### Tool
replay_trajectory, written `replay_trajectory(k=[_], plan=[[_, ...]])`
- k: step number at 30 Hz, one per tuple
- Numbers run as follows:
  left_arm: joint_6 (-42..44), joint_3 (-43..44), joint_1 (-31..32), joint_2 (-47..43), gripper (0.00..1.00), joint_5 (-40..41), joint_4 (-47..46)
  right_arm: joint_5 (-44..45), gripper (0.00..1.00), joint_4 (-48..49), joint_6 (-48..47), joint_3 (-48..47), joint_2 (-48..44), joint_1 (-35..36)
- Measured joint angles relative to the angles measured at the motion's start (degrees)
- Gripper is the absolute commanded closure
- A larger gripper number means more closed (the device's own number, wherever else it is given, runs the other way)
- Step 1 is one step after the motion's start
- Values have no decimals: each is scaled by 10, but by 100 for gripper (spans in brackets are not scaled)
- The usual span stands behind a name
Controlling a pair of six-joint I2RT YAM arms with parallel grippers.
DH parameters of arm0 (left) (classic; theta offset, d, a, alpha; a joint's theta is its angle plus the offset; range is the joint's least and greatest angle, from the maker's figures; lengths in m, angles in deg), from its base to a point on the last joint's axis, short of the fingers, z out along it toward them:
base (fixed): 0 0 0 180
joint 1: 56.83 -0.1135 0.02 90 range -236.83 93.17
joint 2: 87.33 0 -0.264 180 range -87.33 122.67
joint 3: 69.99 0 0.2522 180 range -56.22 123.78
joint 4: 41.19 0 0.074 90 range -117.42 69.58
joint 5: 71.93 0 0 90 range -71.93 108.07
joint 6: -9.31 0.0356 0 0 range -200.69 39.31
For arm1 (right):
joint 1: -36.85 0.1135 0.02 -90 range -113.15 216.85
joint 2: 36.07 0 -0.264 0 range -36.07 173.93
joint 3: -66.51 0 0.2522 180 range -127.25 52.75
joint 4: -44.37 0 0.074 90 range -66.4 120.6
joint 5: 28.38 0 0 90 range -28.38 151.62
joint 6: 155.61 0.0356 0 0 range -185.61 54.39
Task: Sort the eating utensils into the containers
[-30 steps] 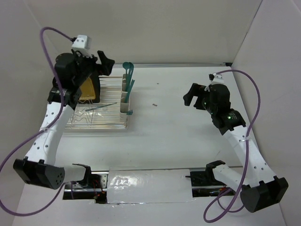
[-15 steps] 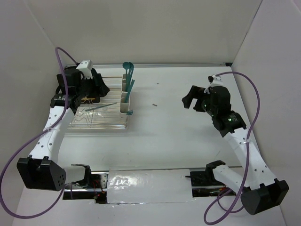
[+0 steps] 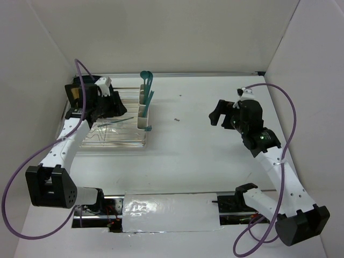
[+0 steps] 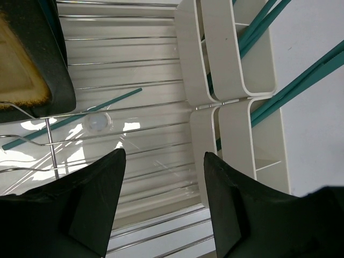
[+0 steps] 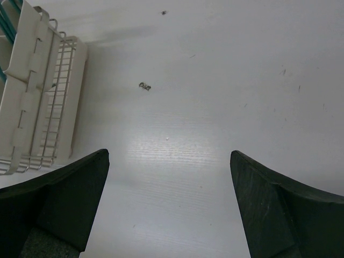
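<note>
One teal utensil lies loose on the wires of the clear dish rack; it also shows in the top view. Cream-white cups stand along the rack's right edge and hold several teal utensils, seen sticking up in the top view. My left gripper is open and empty above the rack, close to the cups; the top view shows it over the rack. My right gripper is open and empty over bare table, right of the rack, also seen from the top.
A dark plate with a yellow centre leans in the rack's left part. A small dark speck lies on the white table between rack and right arm. White walls close in the table on three sides.
My left arm has swung down over the rack, bringing its gripper lower near the loose utensil and cups. The right arm has barely moved.
</note>
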Motion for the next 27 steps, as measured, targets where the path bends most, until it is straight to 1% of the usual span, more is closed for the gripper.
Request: replay_trajectory(k=[12, 18, 27], plan=[[0, -14, 0, -8, 25, -8, -14, 3, 0, 10, -17, -1, 30, 0], [-2, -25, 0, -43, 22, -11, -25, 6, 0, 11, -19, -5, 53, 0], [-7, -37, 0, -92, 19, -13, -35, 38, 0, 15, -23, -14, 40, 0]])
